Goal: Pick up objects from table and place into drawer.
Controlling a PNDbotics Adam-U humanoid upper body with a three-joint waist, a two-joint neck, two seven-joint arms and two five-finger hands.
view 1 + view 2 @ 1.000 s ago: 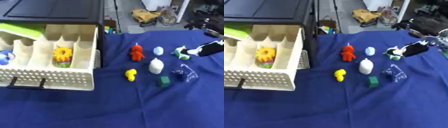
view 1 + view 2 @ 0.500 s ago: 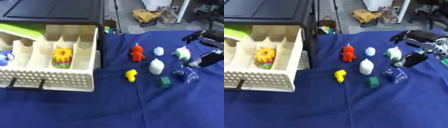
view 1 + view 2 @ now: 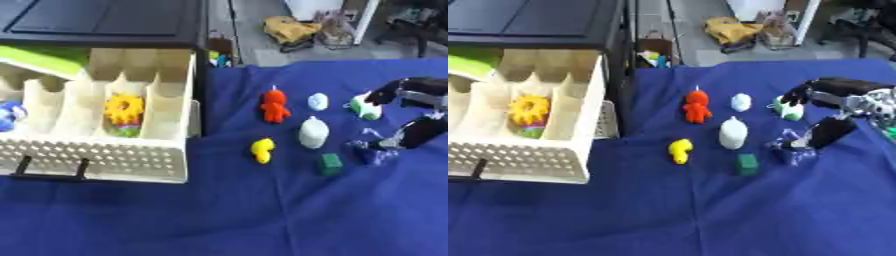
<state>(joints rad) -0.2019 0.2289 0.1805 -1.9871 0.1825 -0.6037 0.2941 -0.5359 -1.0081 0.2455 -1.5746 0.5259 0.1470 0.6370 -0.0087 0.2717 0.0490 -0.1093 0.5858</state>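
Right hand in from the right edge, spread wide: upper fingers reaching across the far side of a white and green toy, thumb angled down onto a small dark blue, partly clear thing on the blue desk. Nothing pinched yet. Left hand absent from both views.

Probably a grasp of one of these two, though hard to say which. Best to settle on one: with the spread this wide, closing risks knocking the other aside.

Just left: white bottle shape, green block nearer, pale blue egg shape farther, red figure, yellow toy. Worth lifting straight up before swinging left, clear of the upright white bottle shape.

Drawer open at far left, divided into slots, a yellow gear toy in one, something blue in another. Aim for a free slot and release low.
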